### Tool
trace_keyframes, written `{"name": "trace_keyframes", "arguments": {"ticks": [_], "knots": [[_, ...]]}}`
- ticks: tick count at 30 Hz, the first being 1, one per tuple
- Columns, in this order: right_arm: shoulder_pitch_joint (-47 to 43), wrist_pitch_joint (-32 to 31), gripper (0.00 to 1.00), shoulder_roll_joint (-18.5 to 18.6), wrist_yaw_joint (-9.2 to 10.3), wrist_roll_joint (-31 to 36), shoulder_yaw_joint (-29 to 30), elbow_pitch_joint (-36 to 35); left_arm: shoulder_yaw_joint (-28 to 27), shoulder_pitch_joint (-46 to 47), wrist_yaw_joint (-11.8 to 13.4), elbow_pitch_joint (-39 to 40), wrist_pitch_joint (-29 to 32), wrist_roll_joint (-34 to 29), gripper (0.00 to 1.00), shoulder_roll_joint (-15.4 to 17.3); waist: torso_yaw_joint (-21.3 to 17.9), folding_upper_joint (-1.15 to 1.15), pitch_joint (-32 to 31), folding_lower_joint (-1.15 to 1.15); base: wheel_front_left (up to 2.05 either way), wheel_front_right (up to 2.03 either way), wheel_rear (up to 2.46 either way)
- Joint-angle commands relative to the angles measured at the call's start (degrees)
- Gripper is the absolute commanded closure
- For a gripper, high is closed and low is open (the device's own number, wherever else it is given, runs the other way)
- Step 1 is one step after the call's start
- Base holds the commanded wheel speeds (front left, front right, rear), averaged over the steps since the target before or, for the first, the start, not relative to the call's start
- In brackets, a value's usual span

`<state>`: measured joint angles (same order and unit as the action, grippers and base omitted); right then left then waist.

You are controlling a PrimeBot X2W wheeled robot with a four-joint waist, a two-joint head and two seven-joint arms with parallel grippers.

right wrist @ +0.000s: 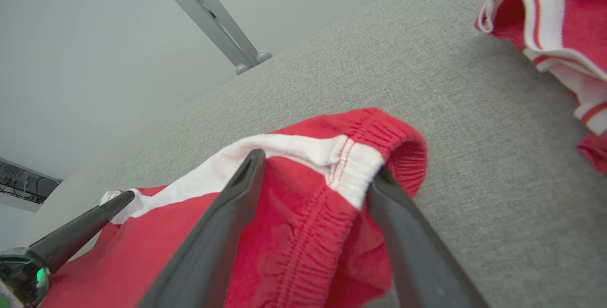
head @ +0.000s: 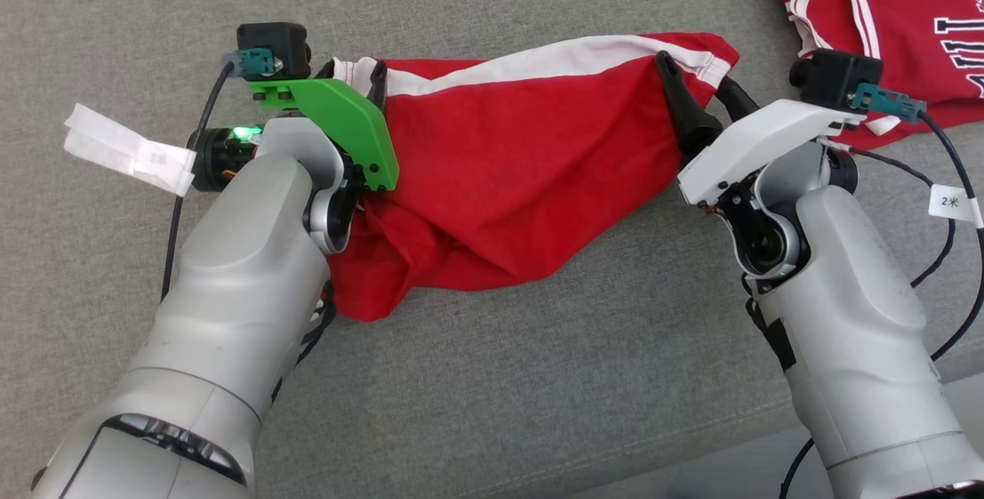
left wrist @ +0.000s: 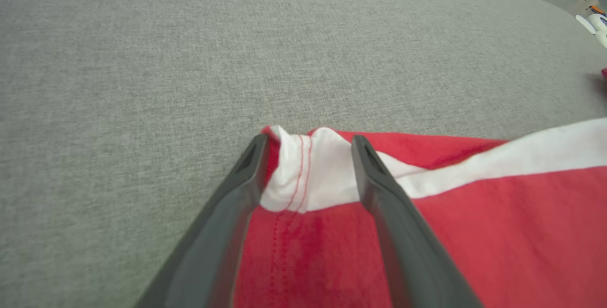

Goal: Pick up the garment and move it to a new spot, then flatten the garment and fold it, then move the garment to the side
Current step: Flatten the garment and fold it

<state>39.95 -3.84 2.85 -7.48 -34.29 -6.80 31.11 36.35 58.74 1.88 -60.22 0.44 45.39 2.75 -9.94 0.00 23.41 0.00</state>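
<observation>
The garment [head: 500, 168] is a pair of red shorts with a white side stripe, lying spread and rumpled on a grey fabric surface [head: 538, 376]. My left gripper [head: 354, 72] stands at its left end, partly hidden by a green mount. In the left wrist view the left gripper [left wrist: 309, 142] is open, its fingers on either side of the bunched white hem corner [left wrist: 303, 175]. My right gripper [head: 696, 80] is at the right end. In the right wrist view the right gripper [right wrist: 318, 163] is open, straddling the elastic waistband corner [right wrist: 355, 165].
A second red garment with white trim and lettering [head: 884, 14] lies at the far right, close to my right wrist; its edge [right wrist: 559, 23] also appears in the right wrist view. Black cables with white labels [head: 127, 149] hang by both arms.
</observation>
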Motion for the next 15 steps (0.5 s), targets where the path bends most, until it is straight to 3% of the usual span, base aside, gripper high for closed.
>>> {"name": "trace_keyframes", "arguments": {"ticks": [1, 2, 3, 4, 5, 15], "knots": [[-0.5, 0.5, 0.0, 0.1, -0.03, 0.8, 0.4, -0.5, 0.3, 0.7, 0.2, 0.0, -0.2, 0.3, 0.16, 0.3, 0.1, 0.0, -0.1, 0.0, 0.0, 0.0, 0.0], [-0.7, 0.6, 0.09, 0.1, -0.03, 1.1, 0.7, -0.7, 0.5, 0.8, 0.2, 0.0, -0.3, 0.5, 0.28, 0.3, 0.2, 0.0, -0.2, 0.0, 0.0, 0.0, 0.0], [-0.9, 0.5, 0.36, 0.1, -0.03, 1.3, 0.8, -0.8, 0.7, 0.8, 0.2, 0.0, -0.3, 0.8, 0.42, 0.3, 0.2, 0.0, -0.2, 0.0, 0.0, 0.0, 0.0], [-1.0, 0.5, 0.77, 0.1, -0.03, 1.0, 0.8, -1.2, 0.8, 0.7, 0.0, 0.1, -0.5, 1.2, 0.77, 0.3, 0.3, 0.0, -0.2, 0.0, 0.0, 0.0, 0.0], [-1.0, 0.6, 1.0, 0.0, -0.03, 1.0, 0.7, -1.5, 0.8, 0.6, -0.3, 0.3, -0.8, 1.5, 1.0, 0.3, 0.3, 0.0, -0.3, 0.0, 0.0, 0.0, 0.0], [-1.0, 0.3, 1.0, 0.1, -0.03, 0.8, 0.0, -4.6, 0.5, -0.8, -4.0, 3.1, -3.3, 7.6, 1.0, 0.3, 0.6, 0.0, -1.5, 0.0, 0.0, 0.0, 0.0]]}}
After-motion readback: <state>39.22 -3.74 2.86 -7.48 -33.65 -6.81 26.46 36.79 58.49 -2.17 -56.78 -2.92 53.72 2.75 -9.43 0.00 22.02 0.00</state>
